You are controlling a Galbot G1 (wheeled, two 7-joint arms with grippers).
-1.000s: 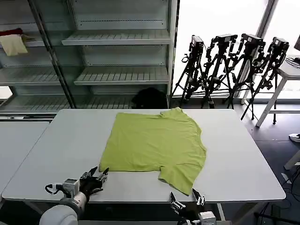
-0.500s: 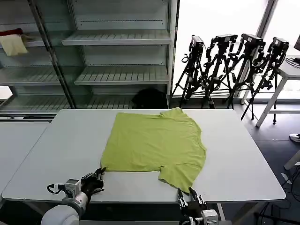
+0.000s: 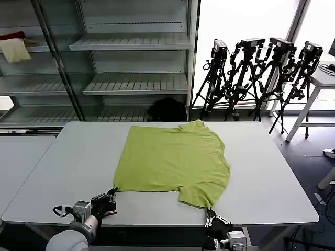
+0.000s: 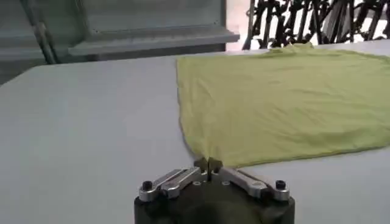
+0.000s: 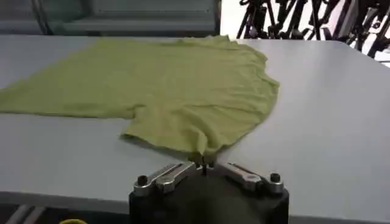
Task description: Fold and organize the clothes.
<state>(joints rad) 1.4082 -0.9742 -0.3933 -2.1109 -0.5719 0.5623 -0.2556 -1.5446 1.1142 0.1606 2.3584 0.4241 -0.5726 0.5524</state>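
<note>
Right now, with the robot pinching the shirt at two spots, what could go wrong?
The left gripper is shut on just the tip of the T-shirt hem corner; such a thin bite might slip free when lifted.

The right gripper pinches only the sleeve edge, so the sleeve may bunch or fold crookedly.

Both grips sit near the table front edge, so pulling toward the robot could drag the shirt off.

T-shirt lies flat mid-counter, toward the far edge. Left claw at its near-left corner, right claw at its near-right sleeve, both by the counter's near edge.
</note>
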